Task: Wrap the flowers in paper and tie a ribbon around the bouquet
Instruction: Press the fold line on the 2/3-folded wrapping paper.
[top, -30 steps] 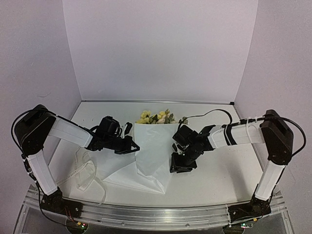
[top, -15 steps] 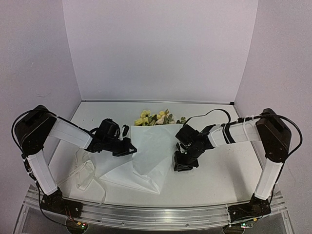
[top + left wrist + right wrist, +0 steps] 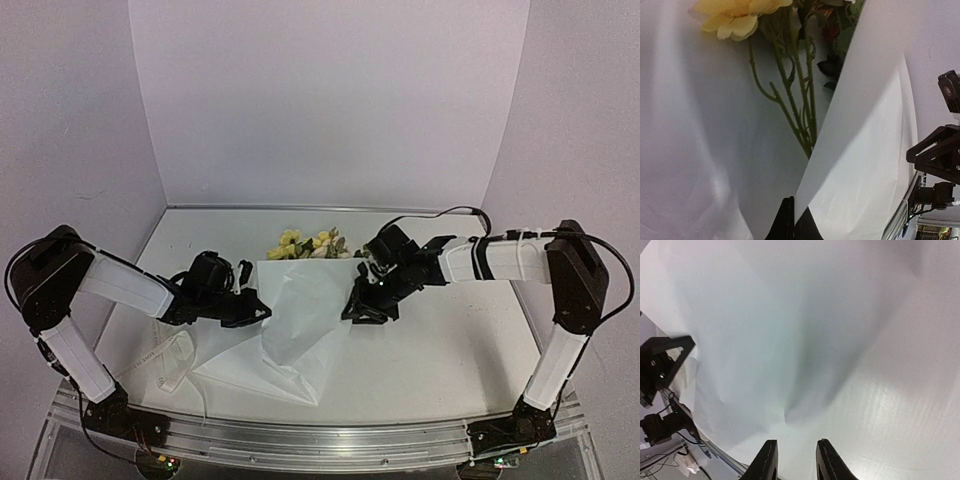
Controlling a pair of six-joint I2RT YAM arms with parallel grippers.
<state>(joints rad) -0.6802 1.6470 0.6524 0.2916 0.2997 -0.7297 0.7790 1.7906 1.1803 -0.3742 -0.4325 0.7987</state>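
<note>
The paper lies mid-table, one flap folded over the flowers, whose yellow and cream blooms stick out at its far edge. My left gripper is shut on the flap's left edge; the left wrist view shows its fingertips pinching the paper beside a yellow bloom and green stems. My right gripper hovers at the paper's right edge, open. In the right wrist view its gripper has parted fingers with the paper just beyond them. The ribbon lies looped at front left.
The white table is bounded by white walls at the back and sides and a metal rail along the near edge. The right arm's cable arcs over the table to the right of the flowers.
My left gripper has drawn the paper and flowers a little leftward. My right gripper has moved away from me and left, up to the paper's right edge.
</note>
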